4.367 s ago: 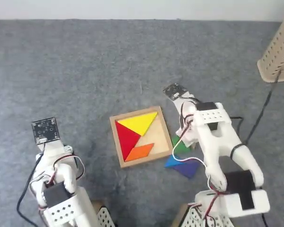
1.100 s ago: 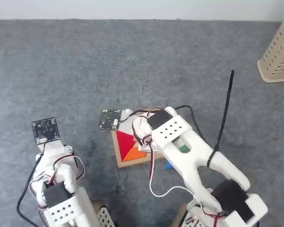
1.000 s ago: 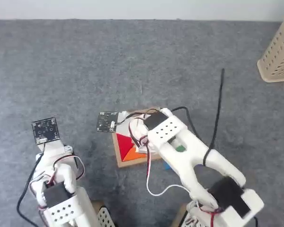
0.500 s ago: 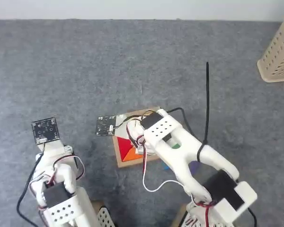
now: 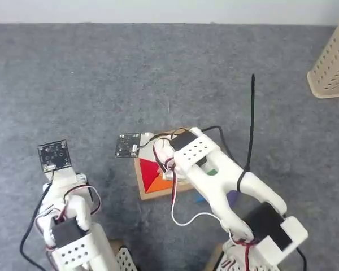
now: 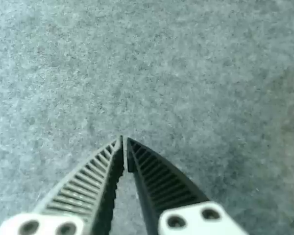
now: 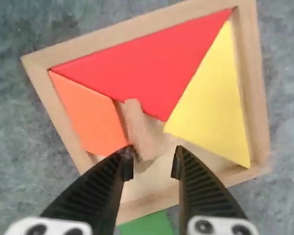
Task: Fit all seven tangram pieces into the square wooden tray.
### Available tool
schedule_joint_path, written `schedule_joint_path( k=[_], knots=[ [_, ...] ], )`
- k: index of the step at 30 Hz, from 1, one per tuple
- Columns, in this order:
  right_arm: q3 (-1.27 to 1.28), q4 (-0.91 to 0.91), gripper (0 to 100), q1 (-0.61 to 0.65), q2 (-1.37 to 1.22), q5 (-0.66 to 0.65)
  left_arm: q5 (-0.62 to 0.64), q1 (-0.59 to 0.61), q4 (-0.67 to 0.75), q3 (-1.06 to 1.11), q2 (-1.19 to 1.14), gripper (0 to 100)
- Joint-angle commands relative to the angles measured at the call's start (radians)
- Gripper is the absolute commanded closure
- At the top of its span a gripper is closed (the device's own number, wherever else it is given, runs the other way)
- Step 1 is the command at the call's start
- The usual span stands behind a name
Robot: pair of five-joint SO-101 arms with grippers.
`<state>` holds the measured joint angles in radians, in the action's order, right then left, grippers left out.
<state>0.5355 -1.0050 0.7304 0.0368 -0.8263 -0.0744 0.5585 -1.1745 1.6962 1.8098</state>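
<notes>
My right hand [image 7: 151, 159], released, is straddling a pinkish piece [image 7: 137, 128] lying in the tray [image 7: 36, 66] at frame centre, between the orange piece [image 7: 93, 117] and the red piece [image 7: 147, 73]. I am judging this piece as mid-seating; the next move is nudging it flush. My left hand [image 6: 123, 143] is idling clenched and empty.

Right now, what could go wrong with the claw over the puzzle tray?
The right claw hangs open just over the tray, with one fingertip at the edge of the orange piece. It might bump that piece crooked, and then the others may not fit. The green piece lies outside the tray, close under the claw, so a swing could shove it farther away.
</notes>
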Motion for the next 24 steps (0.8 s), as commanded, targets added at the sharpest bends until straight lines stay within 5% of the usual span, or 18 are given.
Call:
schedule_joint_path(
  k=[1,9,13,16,24],
  knots=[
    [-0.063,0.027,86.1,-0.021,0.018,0.028,0.014,-0.003,-0.006,-0.01,0.008,99],
    [-0.061,0.05,87.9,-0.041,0.018,0.1,0.014,-0.003,-0.006,-0.01,0.008,99],
    [-0.08,0.053,99.8,-0.133,0.019,0.206,0.014,-0.003,-0.006,-0.01,0.008,99],
    [-0.077,0.054,99.2,-0.202,0.007,0.259,0.014,-0.003,-0.006,-0.01,0.008,99],
    [-0.052,0.088,99.1,-0.128,-0.073,0.265,0.014,-0.003,-0.006,-0.01,0.008,99]
  ],
)
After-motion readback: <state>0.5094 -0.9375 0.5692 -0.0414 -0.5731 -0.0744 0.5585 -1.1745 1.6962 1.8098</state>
